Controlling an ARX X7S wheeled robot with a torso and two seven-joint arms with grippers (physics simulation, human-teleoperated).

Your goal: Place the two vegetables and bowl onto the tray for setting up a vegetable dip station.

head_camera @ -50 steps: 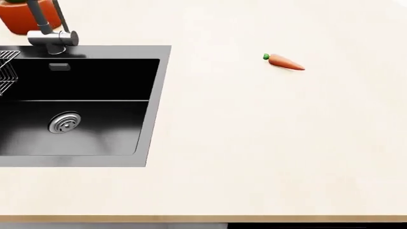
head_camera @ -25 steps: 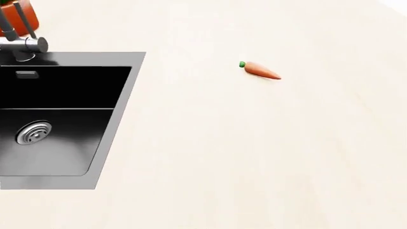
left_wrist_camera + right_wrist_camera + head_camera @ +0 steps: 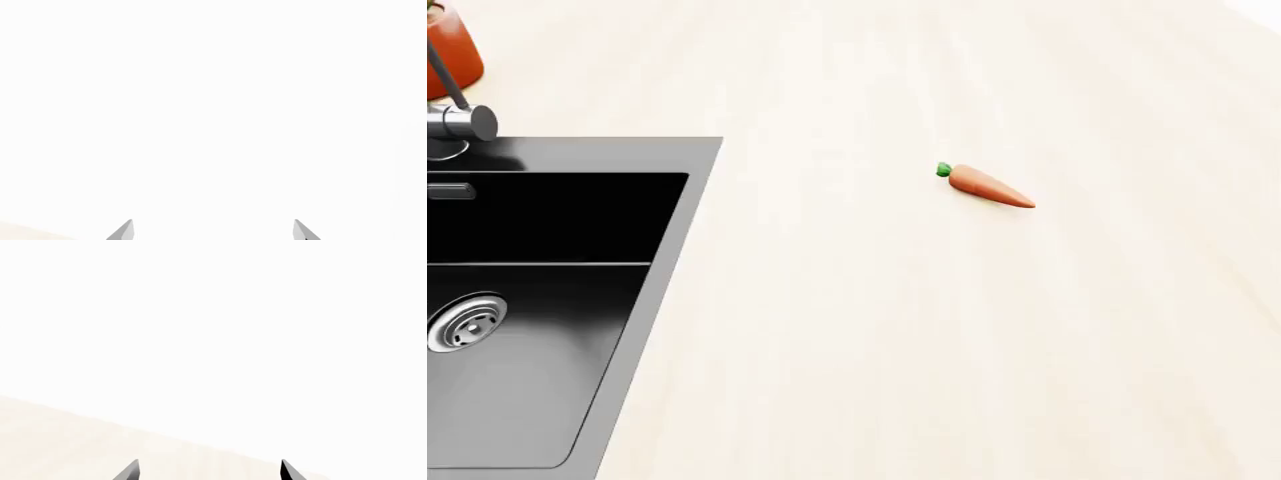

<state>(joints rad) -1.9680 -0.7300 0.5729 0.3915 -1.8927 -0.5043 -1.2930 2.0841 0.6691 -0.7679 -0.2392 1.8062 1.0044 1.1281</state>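
Nearest the robot, in the head view, lies a broad stretch of pale counter (image 3: pixel 868 380) with nothing on it, and at the left the black sink (image 3: pixel 521 330) with its round drain (image 3: pixel 465 322). Neither arm shows in this view. Each wrist camera catches only its own two fingertips spread wide apart with nothing between them: the left gripper (image 3: pixel 213 230) is released, looking at blank white, and the right gripper (image 3: pixel 209 470) is released too, with a band of pale surface under it. Farther out, well right of the sink and alone on the bare top, lies the carrot (image 3: pixel 985 186), flat on its side, green stem end toward the sink and its point away to the right. It is likely light and stiff, so it should lift with little force; but it is round, tapered and smooth, so it may roll or squirt out toward the thin end if pinched there. The thick part just behind the stem looks the safest place to take hold, jaws set across its length. Beyond the sink's far rim stand the tap (image 3: pixel 454 120) and an orange pot (image 3: pixel 457 52). The cucumber, bowl and tray are not in view, so they have yet to be found.
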